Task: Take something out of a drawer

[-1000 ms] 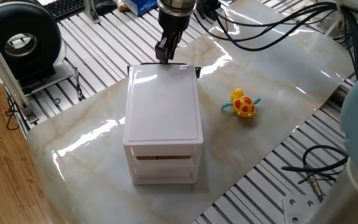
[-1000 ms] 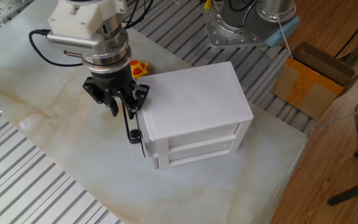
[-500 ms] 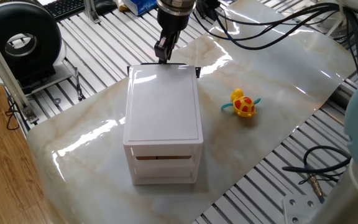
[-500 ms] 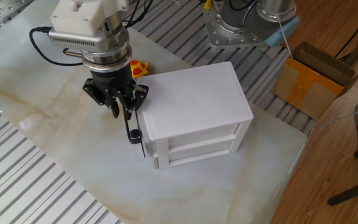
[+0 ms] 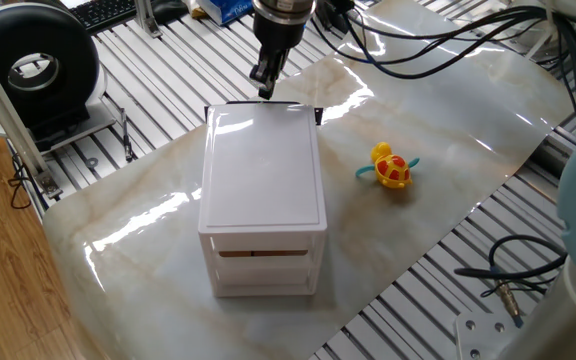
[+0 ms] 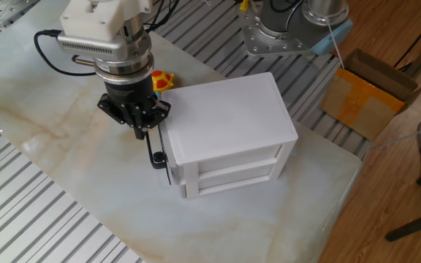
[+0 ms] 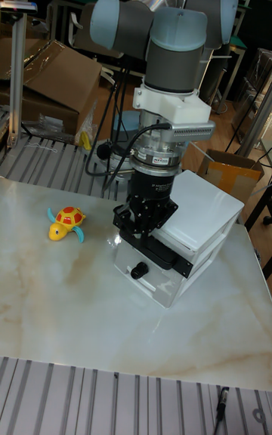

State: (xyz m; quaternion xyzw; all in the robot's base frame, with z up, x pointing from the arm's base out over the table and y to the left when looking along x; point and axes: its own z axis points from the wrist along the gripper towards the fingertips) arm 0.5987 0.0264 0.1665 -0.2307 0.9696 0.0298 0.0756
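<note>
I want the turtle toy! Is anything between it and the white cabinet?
No. In the one fixed view, only bare marble table lies between the turtle and the cabinet.

You have a yellow-and-red toy turtle [image 5: 392, 167] on the marble tabletop [image 5: 448, 150], right of the cabinet [image 5: 262, 190].

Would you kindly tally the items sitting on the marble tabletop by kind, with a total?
White two-drawer cabinet: 1
Yellow-and-red toy turtle: 1
Total: 2
</note>
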